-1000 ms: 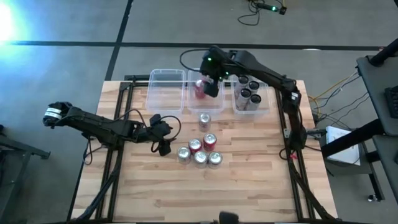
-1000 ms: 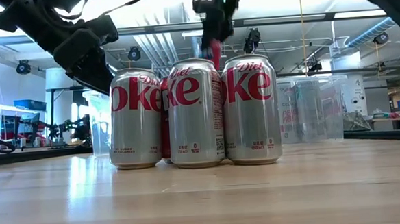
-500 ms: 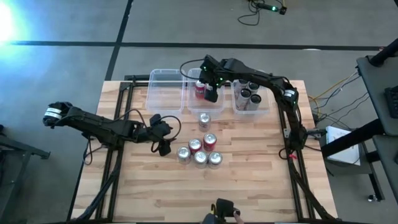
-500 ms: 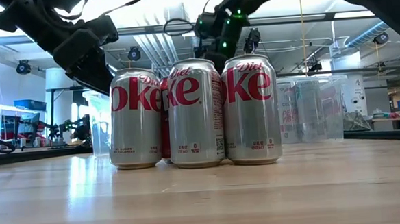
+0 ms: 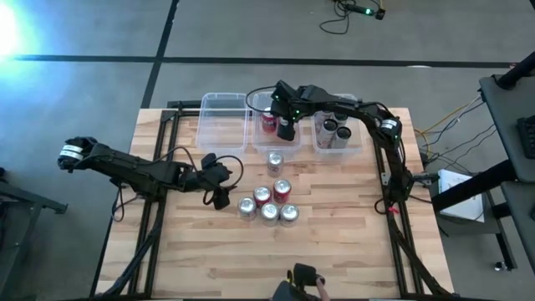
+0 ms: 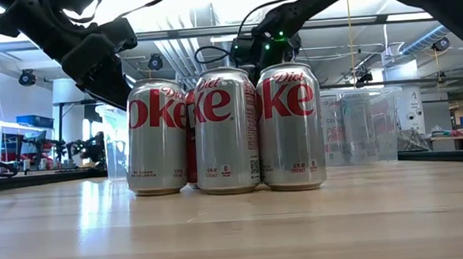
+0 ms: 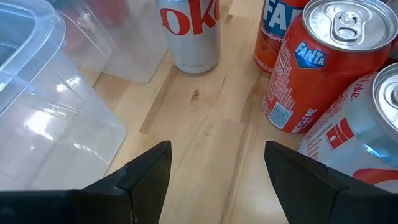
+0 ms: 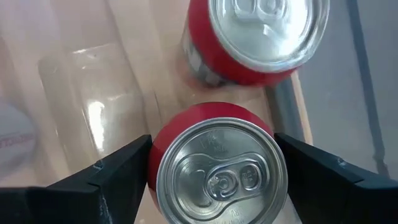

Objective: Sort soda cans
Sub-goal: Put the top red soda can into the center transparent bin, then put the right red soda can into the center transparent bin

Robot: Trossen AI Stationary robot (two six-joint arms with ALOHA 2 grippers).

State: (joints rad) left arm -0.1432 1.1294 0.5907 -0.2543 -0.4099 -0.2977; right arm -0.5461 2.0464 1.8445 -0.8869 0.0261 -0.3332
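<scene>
A two-armed robot works over a wooden worktop (image 5: 334,242) strewn with soda cans. The right claw (image 5: 285,127) hangs inside the middle clear bin (image 5: 275,146), its fingers (image 8: 106,177) pressed against both sides of a red can (image 8: 217,165) seen top-up in the right wrist view. A second red can (image 8: 255,37) stands in the same bin just beside the held one (its silver lid faces the camera). In the bin on the right (image 5: 338,147), several dark cans (image 5: 334,127) stand upright together, while the bin on the left (image 5: 224,121) holds no can that shows.

The left claw (image 5: 219,194) waits low over the worktop just left of the loose cluster, fingers (image 7: 149,171) spread apart and holding nothing. That cluster, near the centre of the worktop, is made up of silver cans (image 5: 267,212) and red cans (image 5: 282,191) standing close together; the left wrist view shows an orange-red Fanta can (image 7: 311,62) among them. One silver can (image 5: 274,162) stands apart, between the cluster and the middle bin. From worktop height, three silver Diet Coke cans (image 6: 225,130) fill the foreground shoulder to shoulder.
</scene>
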